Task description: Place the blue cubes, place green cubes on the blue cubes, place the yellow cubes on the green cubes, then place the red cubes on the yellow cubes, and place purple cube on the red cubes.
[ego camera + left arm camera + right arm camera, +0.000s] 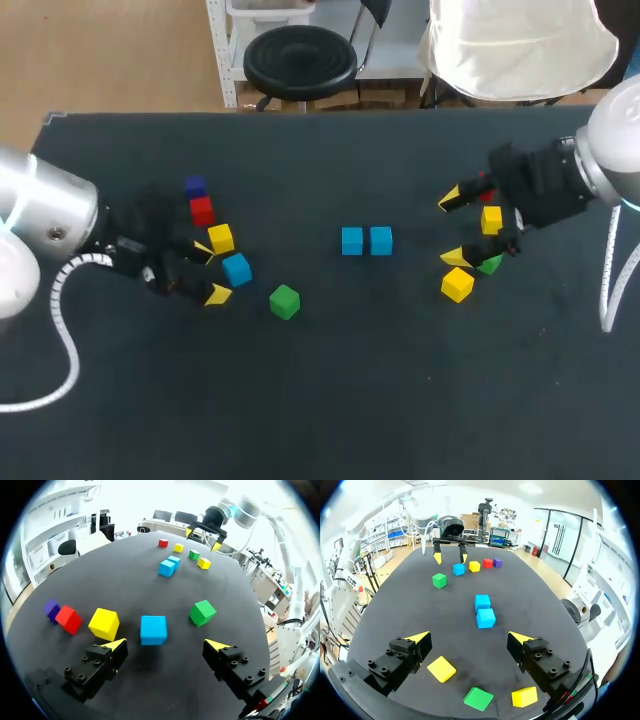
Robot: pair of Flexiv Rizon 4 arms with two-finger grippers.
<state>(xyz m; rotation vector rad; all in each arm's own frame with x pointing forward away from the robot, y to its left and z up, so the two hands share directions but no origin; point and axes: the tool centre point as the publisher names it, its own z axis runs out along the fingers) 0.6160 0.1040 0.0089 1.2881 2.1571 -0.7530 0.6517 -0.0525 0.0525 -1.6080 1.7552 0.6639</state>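
Observation:
Two blue cubes (351, 240) (381, 240) sit side by side mid-table. My left gripper (210, 271) is open, and a third blue cube (237, 268) (153, 629) lies just ahead of its fingertips, untouched. Beside it stand a yellow cube (104, 623), a red cube (68, 619) and a purple cube (51, 609), with a green cube (202, 612) on the other side. My right gripper (453, 228) (470, 638) hangs open over a yellow cube (441, 669), a green cube (478, 698) and another yellow cube (525, 696). A red cube (487, 195) is partly hidden by that arm.
The black table (330, 380) has bare room along its front half and between the blue pair and each cluster. Both arms come in low from the sides.

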